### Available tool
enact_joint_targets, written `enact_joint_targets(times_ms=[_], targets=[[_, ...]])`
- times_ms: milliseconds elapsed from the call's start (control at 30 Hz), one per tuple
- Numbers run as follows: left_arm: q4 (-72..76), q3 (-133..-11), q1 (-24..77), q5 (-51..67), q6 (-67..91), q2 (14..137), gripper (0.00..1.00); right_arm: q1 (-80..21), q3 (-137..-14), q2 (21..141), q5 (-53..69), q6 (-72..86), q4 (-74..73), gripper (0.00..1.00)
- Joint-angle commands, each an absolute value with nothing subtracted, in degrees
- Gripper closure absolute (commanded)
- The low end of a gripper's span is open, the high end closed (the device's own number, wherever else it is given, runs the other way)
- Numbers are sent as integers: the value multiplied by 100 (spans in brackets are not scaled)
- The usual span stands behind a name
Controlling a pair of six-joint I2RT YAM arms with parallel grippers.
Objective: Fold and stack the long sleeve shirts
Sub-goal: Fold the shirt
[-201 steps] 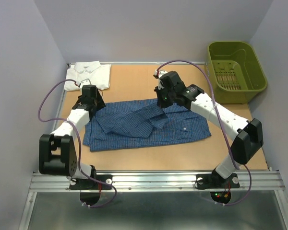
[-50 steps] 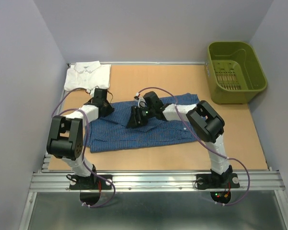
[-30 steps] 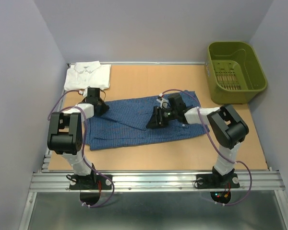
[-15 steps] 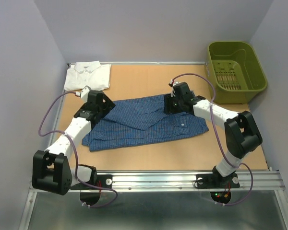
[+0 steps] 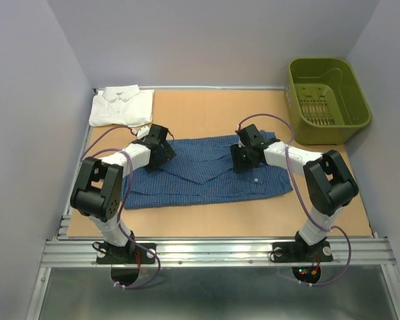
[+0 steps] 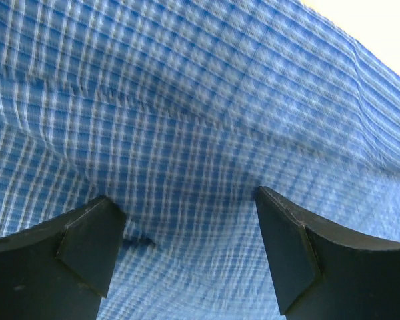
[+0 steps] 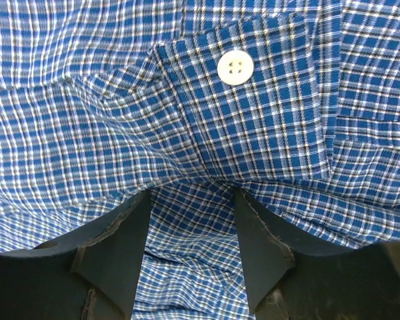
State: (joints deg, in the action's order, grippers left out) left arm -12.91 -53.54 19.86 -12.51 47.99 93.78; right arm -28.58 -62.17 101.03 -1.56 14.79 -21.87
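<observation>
The dark blue checked shirt is spread at the middle of the surface. The white shirt is laid folded at the far left corner, apart from it. The left gripper is positioned over the blue shirt's left part, its jaws wide apart with nothing between them. The right gripper is set on the right part, near a white button; its jaws are parted on bunched cloth, not clamped. An olive-green basket is located at the far right.
</observation>
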Motion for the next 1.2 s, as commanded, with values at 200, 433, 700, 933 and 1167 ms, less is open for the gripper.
enact_joint_targets(times_ms=[200, 433, 700, 933, 1167], targets=[[-1389, -7100, 2276, -1257, 3490, 10905, 12, -3743, -5090, 9265, 825, 2152, -3708, 41], [-1371, -9042, 2926, -1371, 2567, 11996, 11, -4455, -5106, 8851, 1397, 2426, -3718, 41], [-1362, -10811, 3366, -1608, 2047, 12604, 8, -4667, -5897, 8377, 1214, 2180, -3788, 40], [-2240, -9318, 3121, -2794, 3723, 11120, 7, -4658, -6249, 7832, -260, 2101, -3955, 39], [-2041, -7517, 3155, -1970, 4648, 10134, 14, -4272, -6083, 7866, -984, 2118, -3946, 47]])
